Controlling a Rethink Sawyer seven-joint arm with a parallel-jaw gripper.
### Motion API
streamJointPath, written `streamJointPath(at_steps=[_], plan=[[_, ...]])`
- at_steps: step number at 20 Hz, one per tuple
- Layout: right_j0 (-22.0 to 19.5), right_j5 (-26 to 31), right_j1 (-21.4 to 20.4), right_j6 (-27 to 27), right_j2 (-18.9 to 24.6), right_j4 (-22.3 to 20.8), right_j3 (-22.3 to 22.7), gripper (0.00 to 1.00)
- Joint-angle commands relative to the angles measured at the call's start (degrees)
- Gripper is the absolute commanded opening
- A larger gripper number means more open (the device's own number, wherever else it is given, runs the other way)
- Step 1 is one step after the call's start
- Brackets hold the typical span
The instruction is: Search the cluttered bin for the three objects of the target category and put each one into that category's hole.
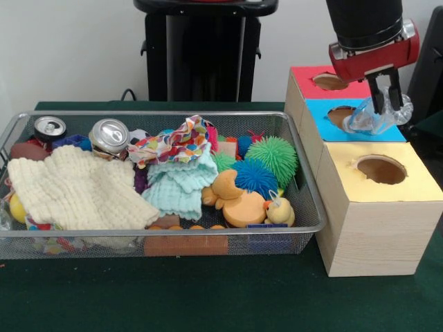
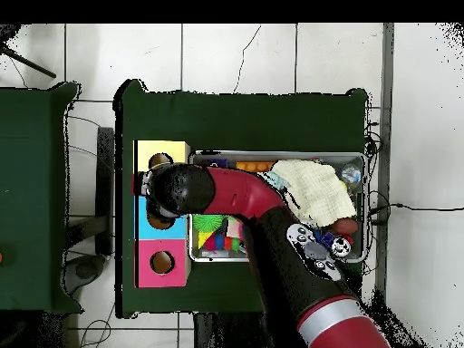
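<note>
Gripper (image 1: 385, 95): fingers closed on a clear crumpled plastic item (image 1: 374, 117), held over the blue box (image 1: 387, 130), beside its hole. Step judged: depositing. Next move calls for release above the hole, then return to the bin (image 1: 304, 187).

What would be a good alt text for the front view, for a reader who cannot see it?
The robot's red and black hand holds a crumpled clear plastic item just right of the hole in the blue-topped box, between a red-topped and a yellow-topped box. Beside them, a wire mesh bin holds cloths, cans and toys.
</note>
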Motion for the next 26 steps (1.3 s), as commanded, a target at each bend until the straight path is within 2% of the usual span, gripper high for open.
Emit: streamJointPath(at_steps=[1,11,17,26], plan=[[-2.8,1.5,1.3,-2.8,3.8,-2.7,4.4,0.0],[-3.6,-0.3,2.8,-2.2,4.9,-4.0,5.1,0.0],[-3.9,-2.7,5.4,-2.2,5.1,-4.9,4.9,0.0],[-4.6,-4.8,5.0,-0.7,5.7,-6.1,7.3,0.0]])
